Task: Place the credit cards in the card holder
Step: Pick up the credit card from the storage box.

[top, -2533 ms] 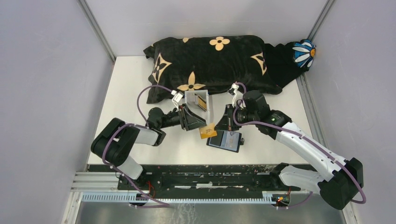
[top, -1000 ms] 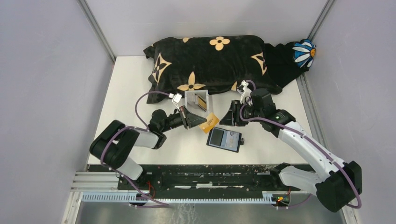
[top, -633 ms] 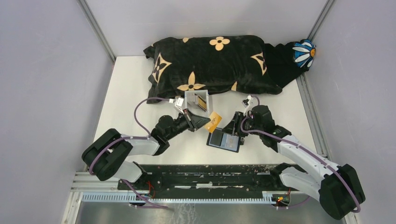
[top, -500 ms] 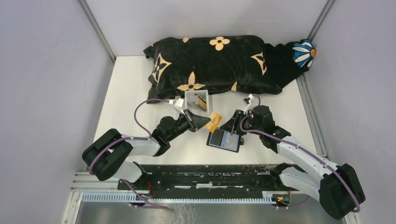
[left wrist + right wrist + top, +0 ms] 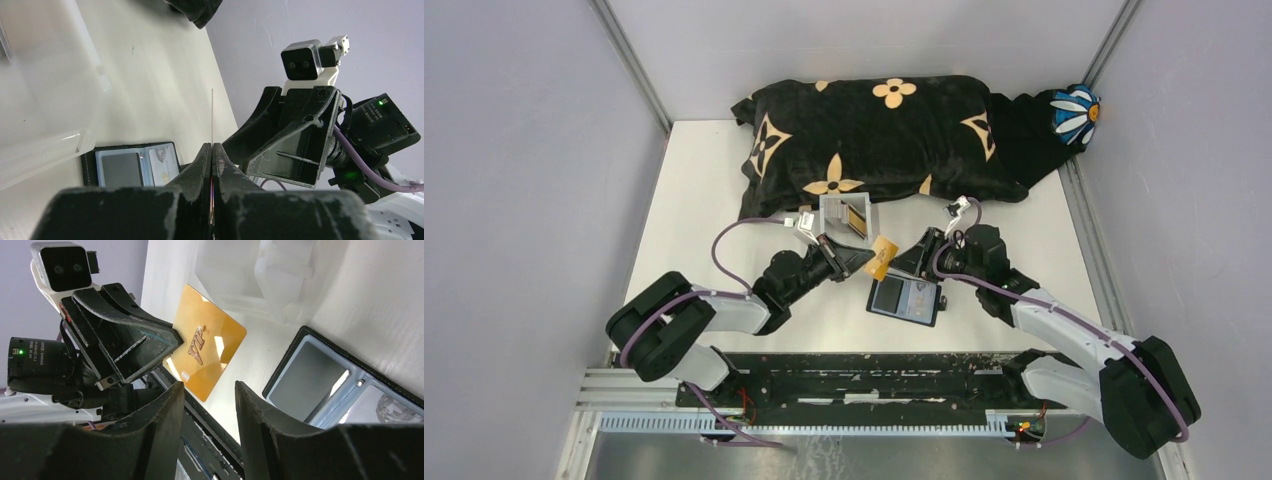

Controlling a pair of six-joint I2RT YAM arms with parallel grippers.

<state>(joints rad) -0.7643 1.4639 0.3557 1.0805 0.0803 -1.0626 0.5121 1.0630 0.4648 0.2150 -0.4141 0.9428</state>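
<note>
Left gripper (image 5: 212,150): I see its fingers clamped on the gold card (image 5: 210,347), which is held on edge.
Right gripper (image 5: 209,400): fingers apart, gripping nothing, facing the card.
Card holder (image 5: 905,298): lies open on the table (image 5: 724,200), near both grippers.

Twin arms: black joints, white link shells.
Left arm (image 5: 724,305) and right arm (image 5: 1064,322) each route a purple cable (image 5: 721,238) to the wrist. Left pincer (image 5: 866,262) and right pincer (image 5: 911,263) have scuffed black fingers (image 5: 280,440), with a grey-white camera block (image 5: 305,60) above.
</note>
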